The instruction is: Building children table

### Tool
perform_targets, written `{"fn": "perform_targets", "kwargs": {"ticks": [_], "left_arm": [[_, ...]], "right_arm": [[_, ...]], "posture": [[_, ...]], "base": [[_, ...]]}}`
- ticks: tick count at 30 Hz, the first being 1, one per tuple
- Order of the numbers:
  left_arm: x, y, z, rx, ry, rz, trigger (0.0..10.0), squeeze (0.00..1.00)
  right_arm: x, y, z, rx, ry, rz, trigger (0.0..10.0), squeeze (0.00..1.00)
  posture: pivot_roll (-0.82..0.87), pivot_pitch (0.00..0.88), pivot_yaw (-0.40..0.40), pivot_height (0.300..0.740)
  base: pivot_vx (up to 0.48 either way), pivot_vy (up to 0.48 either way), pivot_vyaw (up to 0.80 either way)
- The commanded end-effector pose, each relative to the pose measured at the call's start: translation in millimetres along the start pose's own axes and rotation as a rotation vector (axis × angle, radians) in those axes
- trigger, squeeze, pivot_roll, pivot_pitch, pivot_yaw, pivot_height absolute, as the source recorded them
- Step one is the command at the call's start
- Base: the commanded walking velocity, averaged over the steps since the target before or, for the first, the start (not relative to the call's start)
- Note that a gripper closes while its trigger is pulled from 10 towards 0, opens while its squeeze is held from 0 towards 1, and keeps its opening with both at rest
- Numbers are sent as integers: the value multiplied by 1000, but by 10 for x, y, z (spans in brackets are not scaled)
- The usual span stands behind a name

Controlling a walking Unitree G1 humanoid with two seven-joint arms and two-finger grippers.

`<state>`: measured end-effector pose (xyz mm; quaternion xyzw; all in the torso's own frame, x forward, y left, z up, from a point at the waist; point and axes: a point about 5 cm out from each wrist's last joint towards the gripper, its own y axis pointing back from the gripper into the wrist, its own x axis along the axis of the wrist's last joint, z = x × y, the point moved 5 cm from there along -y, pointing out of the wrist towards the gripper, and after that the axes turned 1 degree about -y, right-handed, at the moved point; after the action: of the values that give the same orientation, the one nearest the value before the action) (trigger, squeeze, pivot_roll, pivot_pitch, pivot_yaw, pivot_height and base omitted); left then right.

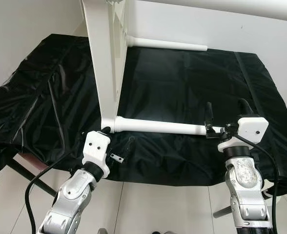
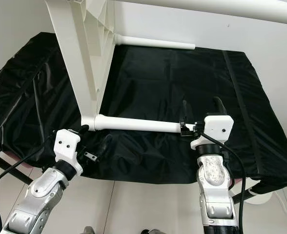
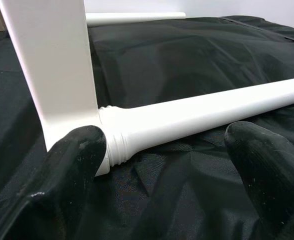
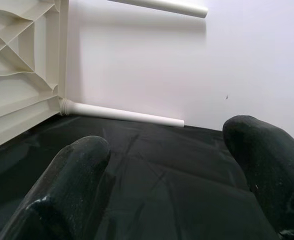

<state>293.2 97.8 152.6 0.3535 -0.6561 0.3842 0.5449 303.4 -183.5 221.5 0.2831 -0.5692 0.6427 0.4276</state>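
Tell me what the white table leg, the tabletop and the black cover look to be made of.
Near table leg: smooth white plastic, likely moulded, with ridged rings at its base.
Tabletop: matching white plastic; its underside shows moulded ribbing.
Black cover: thin, slightly shiny sheet, plastic film or coated fabric, creased and wrinkled.

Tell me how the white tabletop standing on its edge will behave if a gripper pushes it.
The tabletop stands on one thin edge on the black cover, so it probably tips easily. Its ribbed, hollow underside suggests light, stiff plastic. The screwed-in near leg, lying along the cover by the left gripper, may brace it somewhat.
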Motion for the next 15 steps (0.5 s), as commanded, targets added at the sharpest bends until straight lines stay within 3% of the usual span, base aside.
{"fn": "perform_targets", "kwargs": {"ticks": [1, 5, 7, 11, 12, 15], "left_arm": [[-60, 24, 126, -124, -2, -16, 10000, 0], [-111, 40, 53, -82, -2, -23, 10000, 0], [-164, 50, -31, -36, 24, -34, 10000, 0], [-169, 53, -58, -20, 40, -34, 10000, 0], [-143, 31, -131, 25, 85, -21, 10000, 0], [-133, 8, -174, 53, 114, -12, 10000, 0]], "right_arm": [[20, 13, 35, -18, 0, 11, 10000, 0], [-166, 82, -3, -10, -60, -65, 10000, 0], [-400, 188, -65, 3, -149, -167, 10000, 0], [-476, 234, -82, 5, -170, -198, 10000, 0], [-572, 279, -104, 5, -195, -237, 10000, 0], [-604, 281, -142, 18, -220, -249, 10000, 0]], "posture": [[58, 110, -35, 740], [60, 113, -37, 740], [62, 117, -41, 740], [65, 115, -43, 740], [65, 110, -43, 740], [64, 103, -45, 740]], "base": [[0, 0, 0], [0, 0, 0], [0, 0, 0], [0, 0, 0], [0, 0, 0], [0, 0, 0]]}}
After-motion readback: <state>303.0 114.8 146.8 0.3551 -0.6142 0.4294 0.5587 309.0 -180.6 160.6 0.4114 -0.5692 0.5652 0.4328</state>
